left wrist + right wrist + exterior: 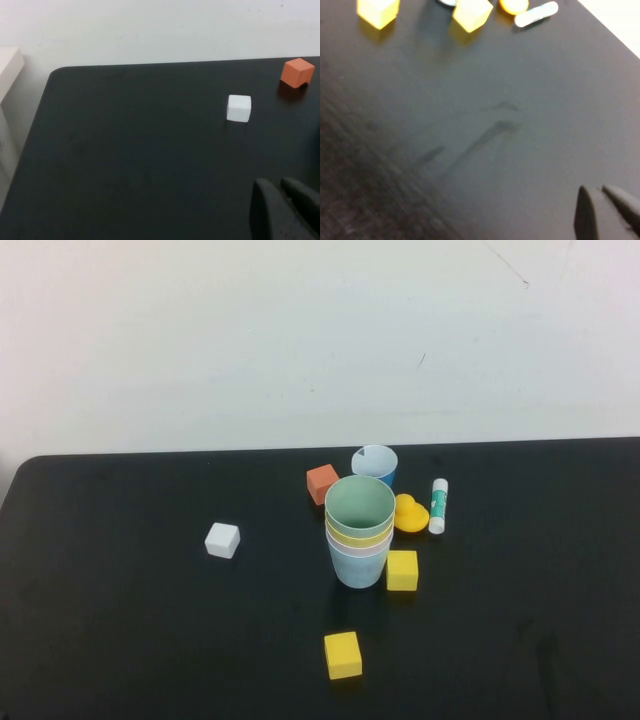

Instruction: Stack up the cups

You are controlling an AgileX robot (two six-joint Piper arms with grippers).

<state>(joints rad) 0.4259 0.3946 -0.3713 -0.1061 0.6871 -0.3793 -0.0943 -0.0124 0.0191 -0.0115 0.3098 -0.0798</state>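
The four cups stand nested in one upright stack at the table's middle in the high view: pale green (360, 505) on top, then a yellow rim (358, 536), a pink rim (357, 548), and the light blue cup (359, 568) at the bottom. Neither arm shows in the high view. My left gripper (274, 187) is shut and empty over bare table, well away from the stack. My right gripper (595, 190) is shut and empty over bare table, with the stack's base just showing at the top edge of its view.
A small dark blue cup (375, 464), an orange block (322, 483), a yellow duck (409, 514) and a glue stick (438, 505) crowd behind the stack. Two yellow cubes lie beside it (402, 570) and in front of it (343, 654). A white cube (222, 540) lies left.
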